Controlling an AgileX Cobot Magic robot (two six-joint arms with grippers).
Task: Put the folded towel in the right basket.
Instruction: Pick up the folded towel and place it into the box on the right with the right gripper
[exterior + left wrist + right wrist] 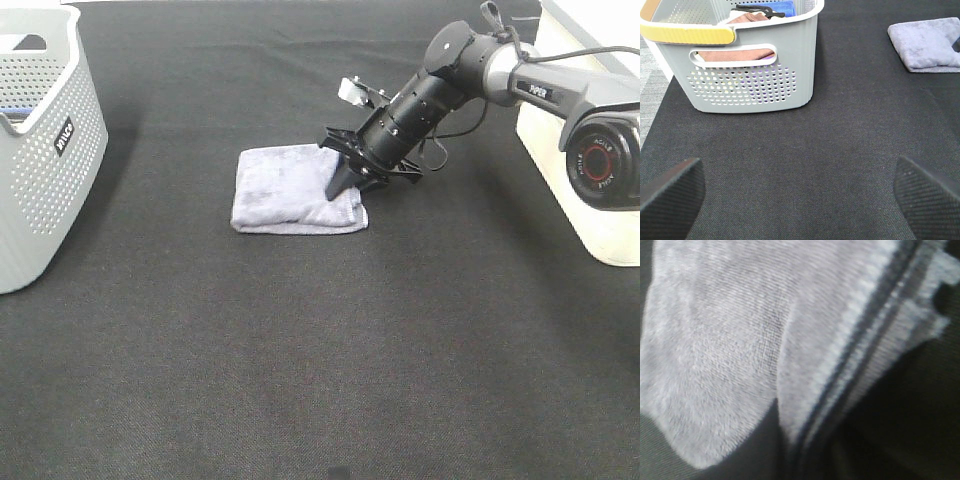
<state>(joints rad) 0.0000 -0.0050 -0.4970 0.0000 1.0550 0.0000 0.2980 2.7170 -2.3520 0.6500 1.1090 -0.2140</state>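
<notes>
The folded towel (290, 188) is pale lavender-grey and lies flat on the black cloth near the middle; it also shows in the left wrist view (927, 42). My right gripper (345, 184) reaches down at a slant onto the towel's right edge, with a dark finger on top of it. In the right wrist view the towel (730, 340) fills the frame, and its layered edge (850, 365) runs into the gripper (795, 455), which looks shut on it. My left gripper (800, 195) is open and empty over bare cloth.
A grey perforated basket (40, 150) stands at the left edge; in the left wrist view (750, 85) it holds brown and blue cloths. The white right basket sits at the right edge.
</notes>
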